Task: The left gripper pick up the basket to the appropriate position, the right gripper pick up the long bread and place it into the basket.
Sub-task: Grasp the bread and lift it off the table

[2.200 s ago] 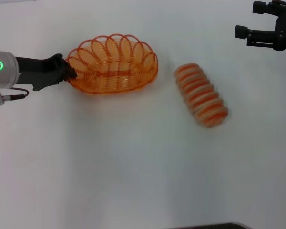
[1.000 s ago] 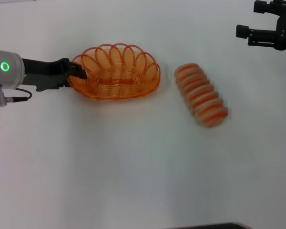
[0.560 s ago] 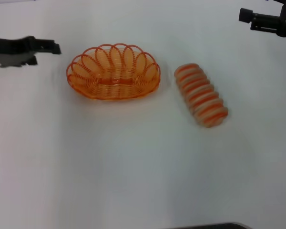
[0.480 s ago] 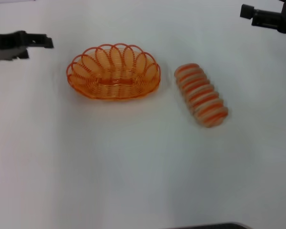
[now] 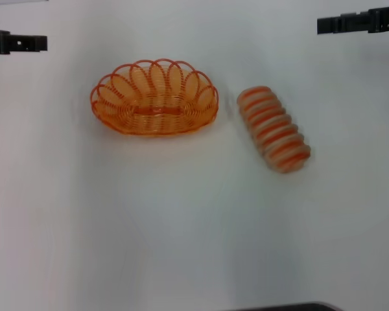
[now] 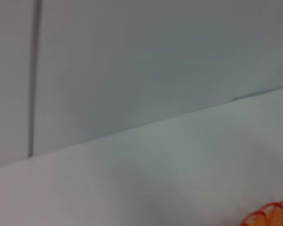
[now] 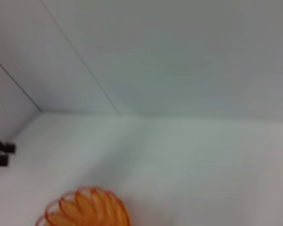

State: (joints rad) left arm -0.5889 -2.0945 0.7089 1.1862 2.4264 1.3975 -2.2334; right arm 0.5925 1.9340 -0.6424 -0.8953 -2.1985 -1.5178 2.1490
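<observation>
Long bread [image 5: 274, 129] lies on the bench [image 5: 181, 233], beside the basket [image 5: 154, 97], well short of the right gripper [image 5: 350, 23]; jaw opening cannot be told. Recommend descending square across the loaf's middle. Left gripper [image 5: 16, 43] idle, empty.

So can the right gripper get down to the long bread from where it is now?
Probably yes. The right gripper sits at the far right edge, and the long bread lies alone on bare table, apart from the basket.

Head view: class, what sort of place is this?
Probably a robot test bench: a bare white table holding only a toy long bread and a basket, with plain panelled walls behind.
</observation>
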